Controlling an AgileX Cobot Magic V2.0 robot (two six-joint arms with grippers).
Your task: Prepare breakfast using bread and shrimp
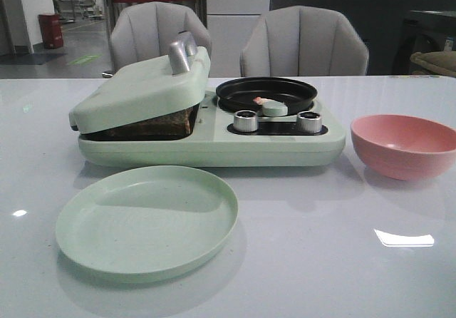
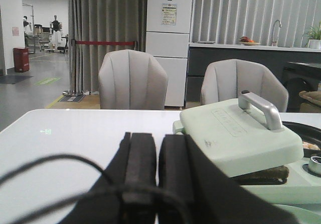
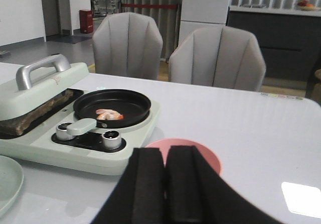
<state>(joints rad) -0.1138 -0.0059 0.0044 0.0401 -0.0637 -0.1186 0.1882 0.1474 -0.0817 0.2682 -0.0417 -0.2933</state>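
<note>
The bread (image 1: 162, 124) lies in the left half of the pale green breakfast maker (image 1: 214, 149), its dark crust showing under the lid (image 1: 139, 90), which rests tilted on it. The bread (image 3: 35, 115) also shows in the right wrist view. The shrimp (image 1: 261, 101) is a small pink piece in the black round pan (image 1: 267, 91), also seen as the shrimp (image 3: 109, 114) from the right wrist. My left gripper (image 2: 158, 136) is shut and holds nothing, to the left of the appliance. My right gripper (image 3: 165, 152) is shut and holds nothing, near the pink bowl. Neither gripper shows in the front view.
A pale green plate (image 1: 146, 218) sits in front of the appliance. A pink bowl (image 1: 405, 145) stands to its right. Two silver knobs (image 1: 244, 120) and the pan's handle face the front. Two grey chairs (image 1: 303, 43) stand behind the table.
</note>
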